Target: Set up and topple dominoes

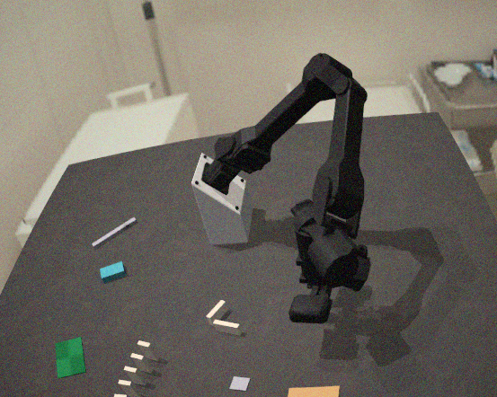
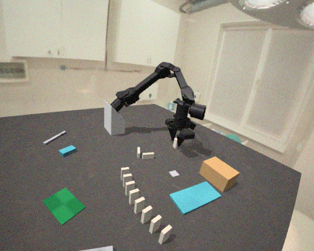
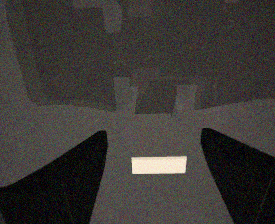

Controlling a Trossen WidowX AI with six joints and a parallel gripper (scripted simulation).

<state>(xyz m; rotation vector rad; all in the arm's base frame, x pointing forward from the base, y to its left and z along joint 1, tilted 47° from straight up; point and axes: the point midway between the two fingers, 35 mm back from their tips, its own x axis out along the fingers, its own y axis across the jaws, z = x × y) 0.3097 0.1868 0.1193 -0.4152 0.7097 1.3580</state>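
My gripper (image 2: 176, 142) (image 3: 153, 136) points down with its fingers apart around one cream domino (image 2: 175, 143) (image 3: 159, 165). In the wrist view a gap shows on both sides of the domino, so it is not gripped. The top view has it hidden behind the gripper. Two loose dominoes lie on their long edges close together: one domino (image 1: 216, 310) (image 2: 138, 152) is angled, the other domino (image 1: 226, 326) (image 2: 147, 155) lies beside it. Several dominoes stand upright in an evenly spaced, gently curved row; its end nearest the loose pair is one domino (image 1: 143, 344) (image 2: 125, 173).
An orange block (image 1: 314, 392) (image 2: 220, 173) and a blue sheet (image 2: 195, 197) are right of the row in the exterior view, near a small pale square (image 1: 240, 383) (image 2: 174, 173). A green square (image 1: 70, 357) (image 2: 64, 205), blue block (image 1: 112, 271) (image 2: 67, 150) and pale stick (image 1: 114, 232) (image 2: 55, 137) lie left.
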